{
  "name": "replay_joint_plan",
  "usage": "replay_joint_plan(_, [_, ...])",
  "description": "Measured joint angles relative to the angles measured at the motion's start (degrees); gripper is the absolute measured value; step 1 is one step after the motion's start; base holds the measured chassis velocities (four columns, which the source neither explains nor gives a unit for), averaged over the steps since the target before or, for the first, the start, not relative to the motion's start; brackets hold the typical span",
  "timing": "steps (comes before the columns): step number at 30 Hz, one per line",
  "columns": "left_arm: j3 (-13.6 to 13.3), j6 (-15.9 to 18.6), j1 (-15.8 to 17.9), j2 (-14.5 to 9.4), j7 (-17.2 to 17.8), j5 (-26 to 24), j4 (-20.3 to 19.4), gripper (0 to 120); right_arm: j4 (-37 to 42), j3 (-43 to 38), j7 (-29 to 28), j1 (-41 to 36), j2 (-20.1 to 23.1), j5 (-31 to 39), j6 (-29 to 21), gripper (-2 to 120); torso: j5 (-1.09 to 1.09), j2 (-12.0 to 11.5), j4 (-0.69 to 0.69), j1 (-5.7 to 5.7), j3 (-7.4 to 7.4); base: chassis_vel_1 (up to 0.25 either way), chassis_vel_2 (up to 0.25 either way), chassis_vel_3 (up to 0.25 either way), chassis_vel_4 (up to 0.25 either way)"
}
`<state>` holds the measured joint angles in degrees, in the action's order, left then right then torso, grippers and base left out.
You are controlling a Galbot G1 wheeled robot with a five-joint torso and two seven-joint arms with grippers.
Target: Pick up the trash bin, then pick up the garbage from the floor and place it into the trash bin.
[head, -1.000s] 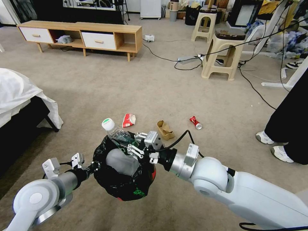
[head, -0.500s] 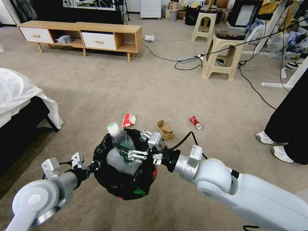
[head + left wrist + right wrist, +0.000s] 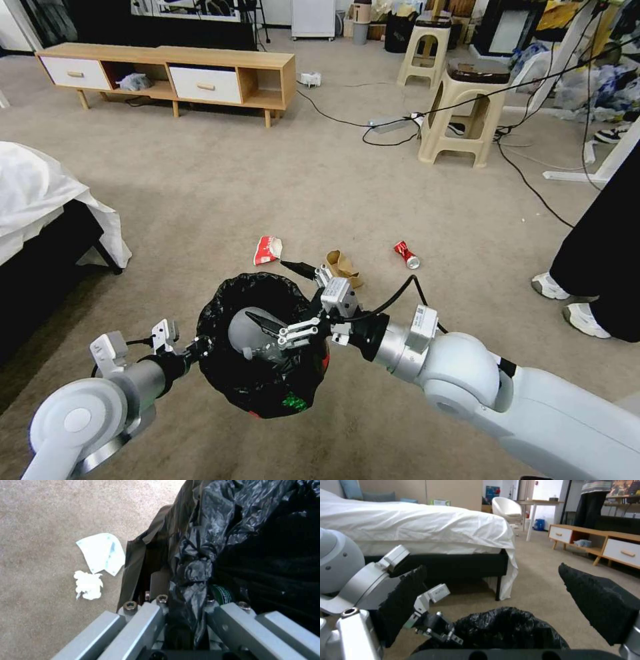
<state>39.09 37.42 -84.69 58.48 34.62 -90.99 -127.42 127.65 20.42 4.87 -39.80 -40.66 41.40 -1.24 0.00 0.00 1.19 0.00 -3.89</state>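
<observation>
My left gripper (image 3: 200, 347) is shut on the near-left rim of the trash bin (image 3: 235, 383), holding the black-bagged bin off the carpet. In the left wrist view its fingers (image 3: 146, 620) clamp the crinkled bag (image 3: 193, 570), and a green label (image 3: 222, 593) shows inside. Above the bin's mouth my right gripper (image 3: 278, 295) stands open with nothing between its black pads (image 3: 596, 600). On the floor beyond the bin lies garbage: a red-white wrapper (image 3: 268, 249), a brown paper box (image 3: 343, 267) and a red can (image 3: 406, 255). White tissue (image 3: 88, 588) and a paper scrap (image 3: 101, 552) lie beside the bin.
A bed with a white sheet (image 3: 40, 193) stands at the left. A wooden cabinet (image 3: 167, 73) lines the far wall. Beige stools (image 3: 460, 113) and floor cables (image 3: 400, 123) are at the back right. A person's legs and shoes (image 3: 587, 293) are at the right.
My right gripper opened over the bin and the clear bottle it held dropped inside. The gripper then drew back a little to the right. The left arm and bin stayed put.
</observation>
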Motion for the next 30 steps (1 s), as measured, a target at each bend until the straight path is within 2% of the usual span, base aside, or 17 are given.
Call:
replay_joint_plan(14, [0.1, 0.0, -0.5, 0.6, 0.0, 0.7, -0.5, 1, 0.9, -2.1, 0.3, -1.1, 0.6, 0.3, 0.0, 100, 0.00, 0.0, 0.00, 0.00, 0.00, 0.000, 0.000, 0.000, 0.000])
replay_joint_plan(23, [1.4, -0.3, -1.3, 0.3, -0.5, 2.4, -0.5, 1, 1.2, -5.9, -0.5, -2.8, 0.9, 1.6, 0.0, 100, -0.01, 0.0, 0.00, 0.00, 0.00, 0.000, 0.000, 0.000, 0.000])
replay_joint_plan(25, [2.0, -0.6, -2.0, -0.4, -2.6, 7.0, 0.5, 1, 1.5, -9.7, -0.6, -6.5, 1.5, 1.7, -0.1, 100, -0.01, 0.0, -0.02, 0.00, 0.00, 0.000, 0.000, 0.000, 0.000])
replay_joint_plan(26, [2.0, -0.6, -2.0, -0.4, -2.6, 7.0, 0.5, 1, 1.5, -9.7, -0.6, -6.5, 1.5, 1.7, -0.1, 100, -0.01, 0.0, -0.02, 0.00, 0.00, 0.000, 0.000, 0.000, 0.000])
replay_joint_plan(28, [2.8, -0.8, -2.6, -0.8, -5.3, 11.6, 1.6, 1, 1.6, -12.8, -0.9, -9.8, 2.2, 1.5, -0.1, 100, -0.01, 0.0, 0.03, 0.00, 0.00, 0.000, 0.000, 0.000, 0.000])
replay_joint_plan(29, [2.8, -0.8, -2.6, -0.8, -5.3, 11.6, 1.6, 1, 1.6, -12.8, -0.9, -9.8, 2.2, 1.5, -0.1, 100, -0.01, 0.0, 0.03, 0.00, 0.00, 0.000, 0.000, 0.000, 0.000])
replay_joint_plan(30, [3.7, -0.9, -3.2, -0.7, -6.5, 14.1, 2.2, 1, 1.6, -14.5, -1.2, -11.1, 2.3, 1.4, 0.0, 100, 0.00, 0.0, 0.02, 0.00, 0.00, 0.000, 0.000, 0.000, 0.000])
